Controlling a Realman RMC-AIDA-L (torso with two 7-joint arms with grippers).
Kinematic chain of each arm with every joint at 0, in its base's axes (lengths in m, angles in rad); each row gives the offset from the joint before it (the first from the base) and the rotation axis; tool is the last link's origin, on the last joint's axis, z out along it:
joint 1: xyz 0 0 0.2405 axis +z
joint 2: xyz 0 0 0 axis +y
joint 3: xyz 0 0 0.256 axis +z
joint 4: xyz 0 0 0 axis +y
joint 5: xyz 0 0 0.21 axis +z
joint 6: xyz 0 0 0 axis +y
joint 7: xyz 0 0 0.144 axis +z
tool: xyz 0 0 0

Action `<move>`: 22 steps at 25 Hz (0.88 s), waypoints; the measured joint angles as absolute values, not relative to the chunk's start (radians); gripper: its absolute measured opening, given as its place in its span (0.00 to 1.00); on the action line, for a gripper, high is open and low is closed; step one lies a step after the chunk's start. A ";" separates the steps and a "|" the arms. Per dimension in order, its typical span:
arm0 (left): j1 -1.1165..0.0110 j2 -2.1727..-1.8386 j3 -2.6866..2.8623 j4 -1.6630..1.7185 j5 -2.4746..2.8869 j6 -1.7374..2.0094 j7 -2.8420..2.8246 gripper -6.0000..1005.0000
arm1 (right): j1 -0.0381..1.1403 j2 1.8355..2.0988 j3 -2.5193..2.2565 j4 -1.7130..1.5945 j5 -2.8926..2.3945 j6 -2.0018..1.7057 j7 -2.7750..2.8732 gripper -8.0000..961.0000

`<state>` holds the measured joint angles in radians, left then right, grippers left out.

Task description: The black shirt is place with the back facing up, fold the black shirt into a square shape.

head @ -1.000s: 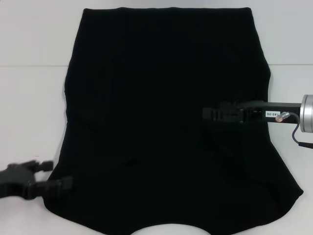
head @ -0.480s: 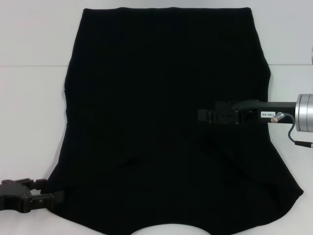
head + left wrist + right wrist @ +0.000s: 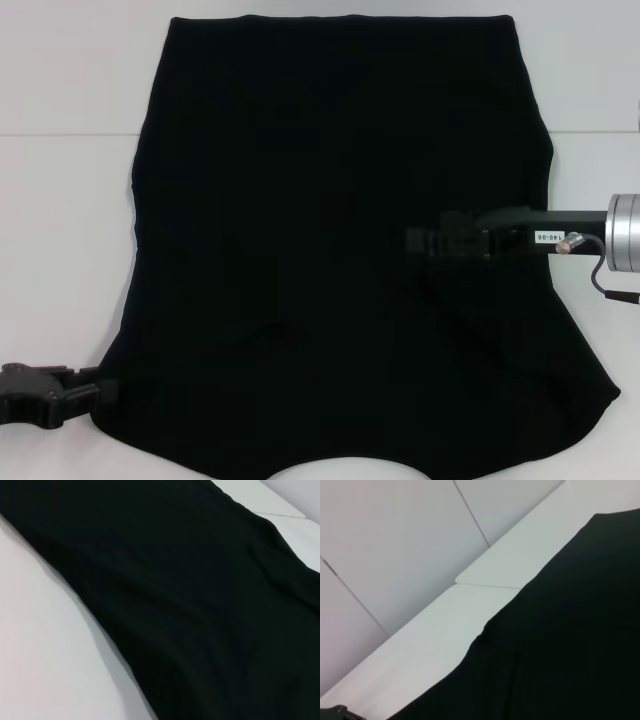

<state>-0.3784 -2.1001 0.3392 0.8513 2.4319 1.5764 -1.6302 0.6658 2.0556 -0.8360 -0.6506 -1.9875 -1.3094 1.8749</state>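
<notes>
The black shirt [image 3: 340, 250] lies spread flat on a white table [image 3: 60, 230], covering most of the middle of the surface in the head view. It is a soft, matte cloth with no print showing on the side facing up, and its surface is smooth apart from a few shallow creases low on the right half. Its far edge runs straight across the table, its sides flare outward toward the robot, and the near edge carries a curved cut-out at the centre. The table top is plain, smooth and white, with a thin seam line crossing it behind the upper part of the shirt. The left gripper [image 3: 95, 392] sits low at the near left corner of the shirt, its dark fingertips touching the cloth's edge; the fingers are still parted and are closing on the fabric. The right gripper [image 3: 425, 240], black and hard-edged on a silver arm, reaches in from the right side over the right half of the shirt; its fingers merge with the dark cloth, so their spread cannot be told.
</notes>
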 joint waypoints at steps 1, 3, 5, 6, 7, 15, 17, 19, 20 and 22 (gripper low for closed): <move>-0.379 -2.100 0.340 0.851 2.432 1.578 -1.631 0.56 | 0.665 2.053 -0.842 -0.651 -1.988 -1.310 1.876 0.98; -0.380 -2.100 0.341 0.851 2.432 1.580 -1.631 0.47 | 0.660 2.048 -0.857 -0.653 -1.988 -1.310 1.881 0.98; -0.380 -2.100 0.342 0.851 2.432 1.581 -1.631 0.37 | 0.656 2.041 -0.863 -0.654 -1.989 -1.314 1.886 0.98; -0.380 -2.100 0.343 0.851 2.432 1.582 -1.631 0.34 | 0.654 2.037 -0.864 -0.654 -1.990 -1.318 1.887 0.98; -0.380 -2.100 0.343 0.851 2.433 1.582 -1.631 0.30 | 0.651 2.031 -0.862 -0.654 -1.993 -1.325 1.887 0.98; -0.379 -2.100 0.342 0.851 2.433 1.587 -1.631 0.06 | 0.607 1.975 -0.857 -0.660 -2.054 -1.396 1.969 0.98; -0.379 -2.100 0.343 0.850 2.433 1.589 -1.633 0.03 | 0.597 1.953 -0.856 -0.661 -2.101 -1.415 2.025 0.98; -0.379 -2.100 0.342 0.850 2.433 1.591 -1.635 0.03 | 0.582 1.935 -0.854 -0.662 -2.138 -1.431 2.077 0.98; -0.379 -2.100 0.341 0.850 2.433 1.594 -1.638 0.04 | 0.575 1.927 -0.852 -0.662 -2.150 -1.435 2.095 0.98; -0.379 -2.100 0.338 0.850 2.432 1.599 -1.642 0.04 | 0.555 1.914 -0.843 -0.664 -2.168 -1.441 2.117 0.98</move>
